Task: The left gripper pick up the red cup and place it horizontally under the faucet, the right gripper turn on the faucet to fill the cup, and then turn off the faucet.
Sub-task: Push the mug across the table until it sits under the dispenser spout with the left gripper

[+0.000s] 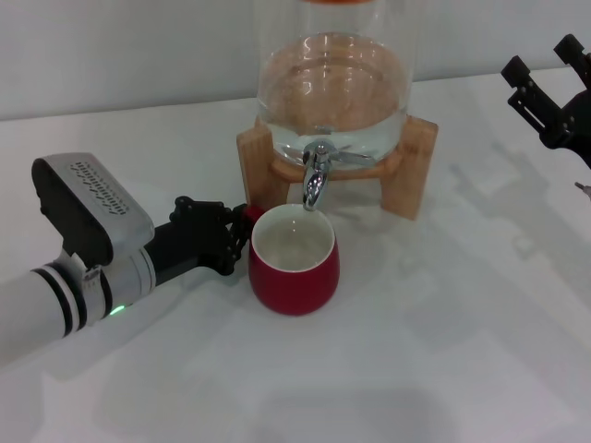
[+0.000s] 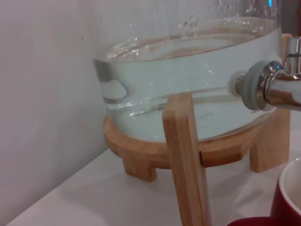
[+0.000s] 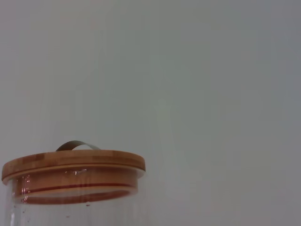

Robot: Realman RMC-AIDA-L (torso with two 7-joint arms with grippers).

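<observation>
a: where's your squat dark red ceramic cup [image 1: 294, 265]?

b: you see it upright on the white table [image 1: 443, 351], mouth up, right below the shiny chrome faucet [image 1: 316, 177] of the clear glass dispenser [image 1: 332, 88] on its wooden stand [image 1: 411, 171].

a: and the black two-finger left gripper [image 1: 235, 238]?

b: at the cup's 9 o'clock, its fingers clenched on the small red handle.

a: your all-black right gripper [image 1: 545, 78]?

b: far out at 2 o'clock, well apart from the faucet, slim fingers spread and grasping nothing.
</observation>
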